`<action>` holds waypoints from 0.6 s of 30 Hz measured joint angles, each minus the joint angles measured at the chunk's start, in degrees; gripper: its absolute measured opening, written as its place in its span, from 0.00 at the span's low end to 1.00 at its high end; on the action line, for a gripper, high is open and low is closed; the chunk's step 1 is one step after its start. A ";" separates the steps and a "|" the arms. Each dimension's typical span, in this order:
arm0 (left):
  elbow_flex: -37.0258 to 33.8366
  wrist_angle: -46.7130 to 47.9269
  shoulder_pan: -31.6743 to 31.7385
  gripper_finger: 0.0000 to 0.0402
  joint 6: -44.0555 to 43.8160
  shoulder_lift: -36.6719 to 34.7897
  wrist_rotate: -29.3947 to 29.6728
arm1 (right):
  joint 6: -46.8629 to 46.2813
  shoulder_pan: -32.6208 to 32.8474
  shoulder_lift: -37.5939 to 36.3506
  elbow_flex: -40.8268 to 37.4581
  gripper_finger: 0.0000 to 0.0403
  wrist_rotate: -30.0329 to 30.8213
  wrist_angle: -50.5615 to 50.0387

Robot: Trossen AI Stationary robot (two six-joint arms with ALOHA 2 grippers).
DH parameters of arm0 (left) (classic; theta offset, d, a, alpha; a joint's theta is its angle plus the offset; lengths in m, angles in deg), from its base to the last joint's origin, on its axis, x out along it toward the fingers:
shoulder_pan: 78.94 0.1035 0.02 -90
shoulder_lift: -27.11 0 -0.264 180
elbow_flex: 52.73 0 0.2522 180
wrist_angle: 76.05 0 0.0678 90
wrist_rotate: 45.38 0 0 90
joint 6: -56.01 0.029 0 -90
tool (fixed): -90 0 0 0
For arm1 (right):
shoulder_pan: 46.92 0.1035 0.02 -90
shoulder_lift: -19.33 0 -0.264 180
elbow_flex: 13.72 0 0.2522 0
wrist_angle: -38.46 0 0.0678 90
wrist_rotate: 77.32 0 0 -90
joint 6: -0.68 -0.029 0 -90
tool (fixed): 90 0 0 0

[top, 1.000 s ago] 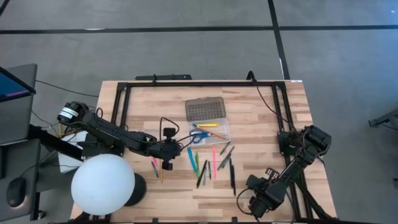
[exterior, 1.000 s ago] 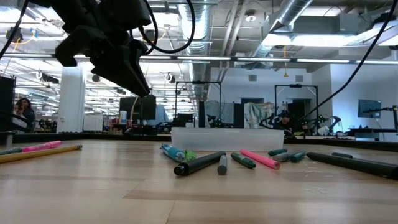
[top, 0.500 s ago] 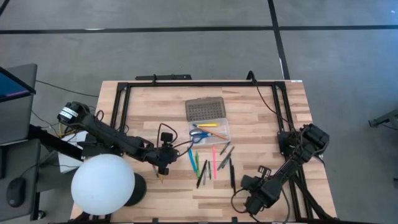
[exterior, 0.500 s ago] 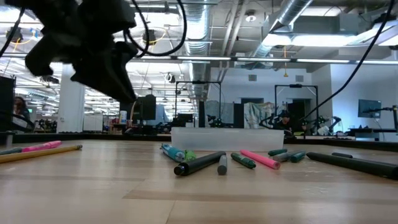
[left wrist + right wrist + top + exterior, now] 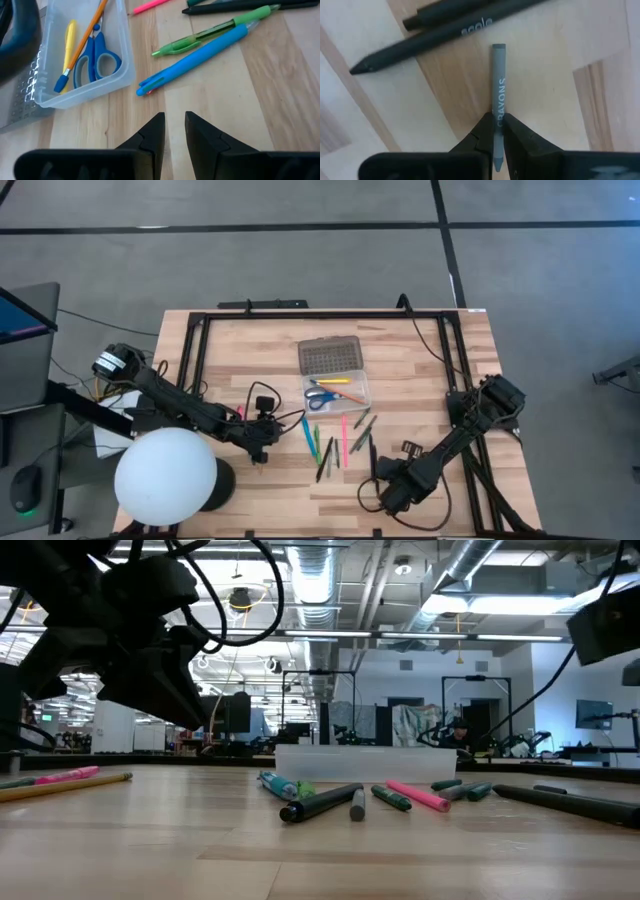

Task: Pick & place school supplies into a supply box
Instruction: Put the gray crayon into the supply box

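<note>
The supply box (image 5: 338,389) stands open at the table's middle, its grid lid (image 5: 328,357) laid back; blue-handled scissors (image 5: 95,55), a yellow marker and an orange pencil lie in its tray. Loose school supplies (image 5: 335,442) are scattered on the wood in front of it. My left gripper (image 5: 174,131) hovers just left of the blue pen (image 5: 195,62), slightly open, nothing between its fingers. My right gripper (image 5: 388,492) is near the front edge, right of the pens, shut on a grey crayon (image 5: 498,85). Two black pens (image 5: 455,27) lie beyond the crayon. My right gripper pinches the grey crayon between its two fingers, on its printed wrapper toward one end (image 5: 498,120). The fingers point down from above and lie across the crayon, whose short end pokes out behind them. The crayon stays level; whether it is clear of the tabletop I cannot tell.
A large white sphere (image 5: 165,475) stands at the front left corner beside my left arm. A black frame (image 5: 320,315) runs along the table's far and side edges. A pink pen (image 5: 65,776) and a pencil (image 5: 70,787) lie near my left arm.
My left gripper has sunk lower and drifted a little toward the table's left and near edges. My right gripper has gone toward the table's left edge, nearer the black pens, and has rolled about its own axis.
</note>
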 joint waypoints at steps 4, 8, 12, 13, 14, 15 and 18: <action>0.00 -0.01 -0.44 0.18 0.02 0.00 0.66 | -0.75 0.17 0.04 -0.04 0.03 3.98 0.86; 0.00 -0.02 -1.13 0.18 0.02 -0.02 2.04 | -3.91 1.04 0.32 -0.09 0.03 8.64 1.43; 0.00 -0.02 -1.66 0.18 0.02 -0.04 4.22 | -7.78 2.27 0.49 -0.13 0.03 12.42 1.11; 0.00 -0.02 -1.68 0.18 0.02 -0.04 4.76 | -8.31 2.56 0.50 -0.13 0.03 13.12 1.04; 0.00 -0.02 -1.68 0.18 0.02 -0.04 5.21 | -8.87 2.85 0.52 -0.14 0.03 13.61 0.94; 0.00 -0.02 -1.68 0.18 0.02 -0.04 5.58 | -9.46 3.12 0.53 -0.15 0.03 13.98 0.80; 0.00 -0.05 -1.68 0.18 0.01 -0.04 5.86 | -10.86 3.85 0.57 -0.15 0.03 14.75 0.60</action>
